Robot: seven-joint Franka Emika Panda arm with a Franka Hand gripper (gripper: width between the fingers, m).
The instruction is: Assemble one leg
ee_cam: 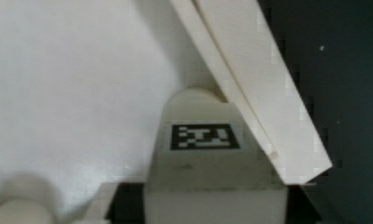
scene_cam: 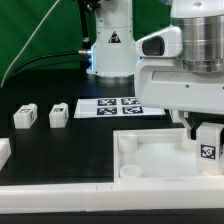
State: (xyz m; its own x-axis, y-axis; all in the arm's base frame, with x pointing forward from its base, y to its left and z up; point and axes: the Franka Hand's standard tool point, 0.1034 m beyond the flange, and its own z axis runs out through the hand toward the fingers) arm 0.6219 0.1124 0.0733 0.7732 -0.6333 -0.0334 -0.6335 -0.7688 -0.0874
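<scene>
My gripper (scene_cam: pixel 203 130) is shut on a leg (scene_cam: pixel 207 151), a small white block with a black-and-white tag on the face towards the camera. It holds the leg upright over the corner of the large white square panel (scene_cam: pixel 150 158) at the exterior view's right. In the wrist view the leg (ee_cam: pixel 204 150) stands between my dark fingers (ee_cam: pixel 130 205), its lower end at the panel's round corner socket, next to the raised rim (ee_cam: pixel 254 90). I cannot tell whether the leg touches the panel.
Two more legs (scene_cam: pixel 24 117) (scene_cam: pixel 57 114) lie on the black table at the exterior view's left. Another white part (scene_cam: pixel 3 152) shows at the left edge. The marker board (scene_cam: pixel 110 106) lies behind the panel. The robot base (scene_cam: pixel 112 50) stands at the back.
</scene>
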